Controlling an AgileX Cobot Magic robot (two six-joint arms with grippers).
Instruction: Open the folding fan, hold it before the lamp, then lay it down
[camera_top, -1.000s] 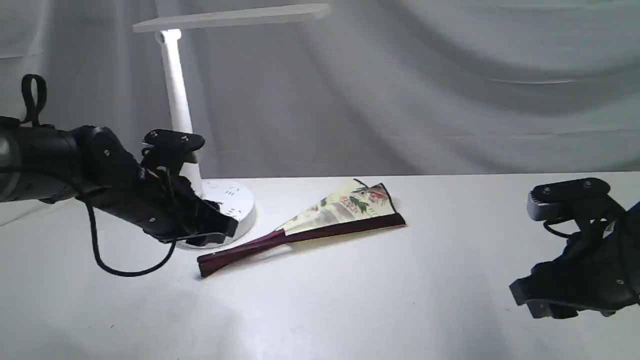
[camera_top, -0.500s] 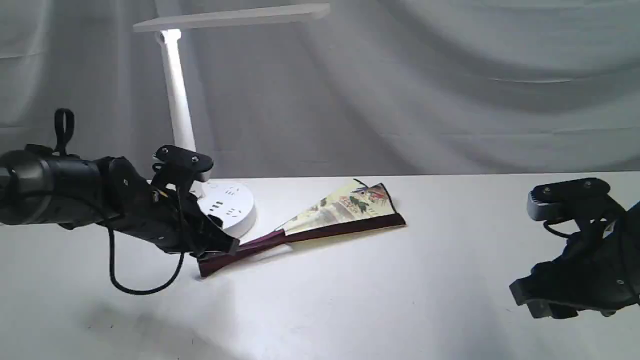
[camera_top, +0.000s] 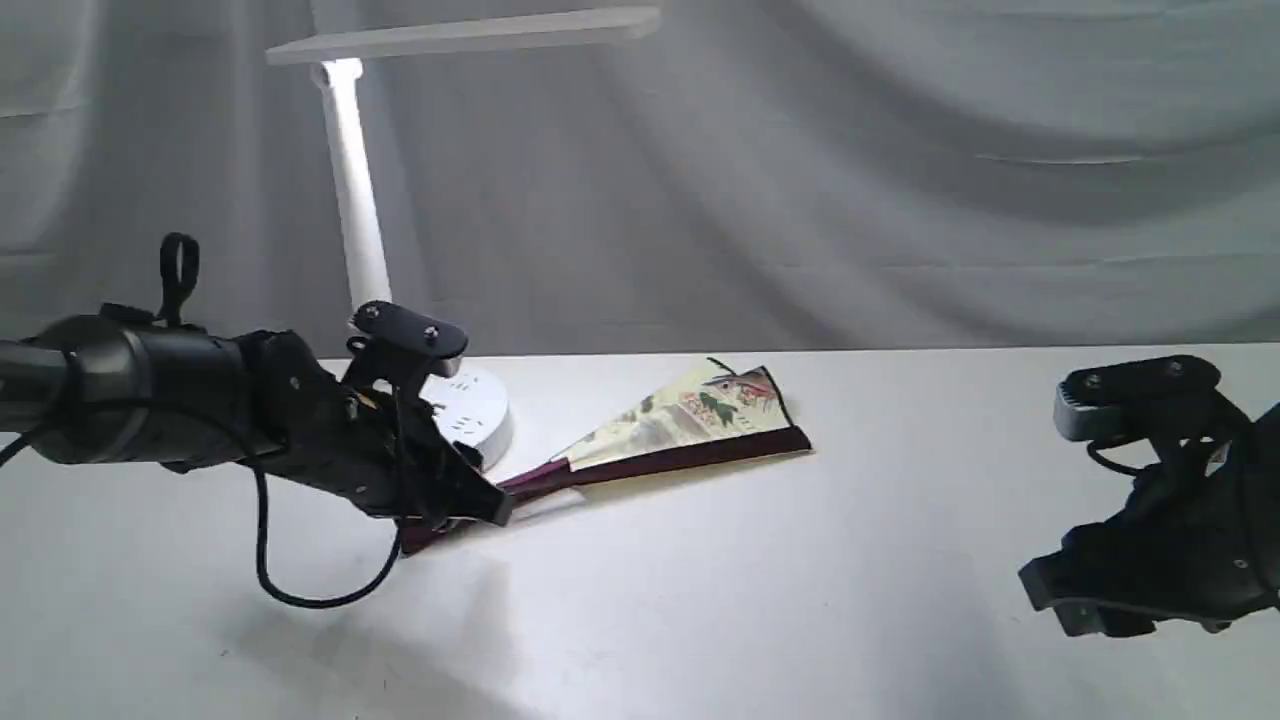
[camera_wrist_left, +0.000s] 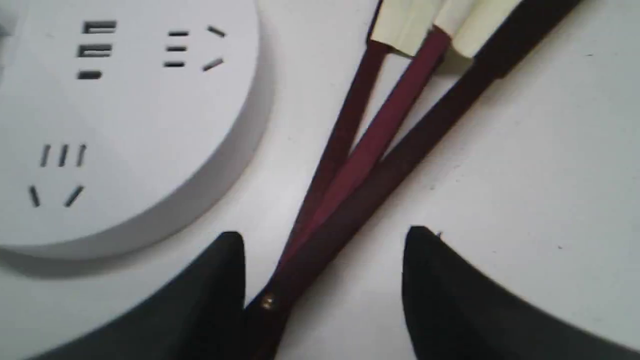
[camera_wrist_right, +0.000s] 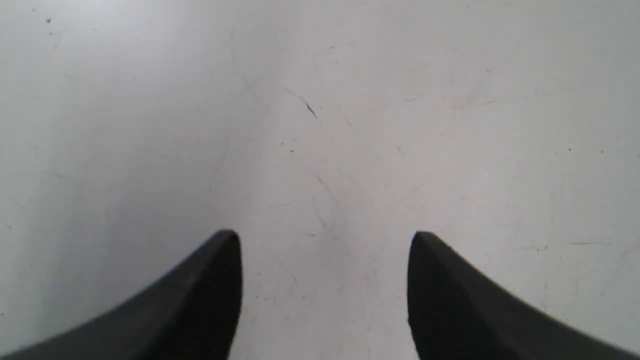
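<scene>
- The table (camera_top: 700, 600) carries the lamp (camera_top: 352, 200) at far left.
- The folding fan (camera_top: 690, 432) lies slightly spread, just right of the lamp's base.
- Left gripper (camera_wrist_left: 322, 240): jaws apart, straddling the ribs near the pivot and possibly touching them. An off-centre close could skid the fan into the base.
- Right gripper (camera_wrist_right: 325, 235): agape and holding nothing, near right.

We see a white table (camera_top: 800, 600), faintly scratched, the lamp (camera_top: 360, 230) standing on its round base near the back edge, the folding fan (camera_top: 690, 425) lying partly open just beside that base
</scene>
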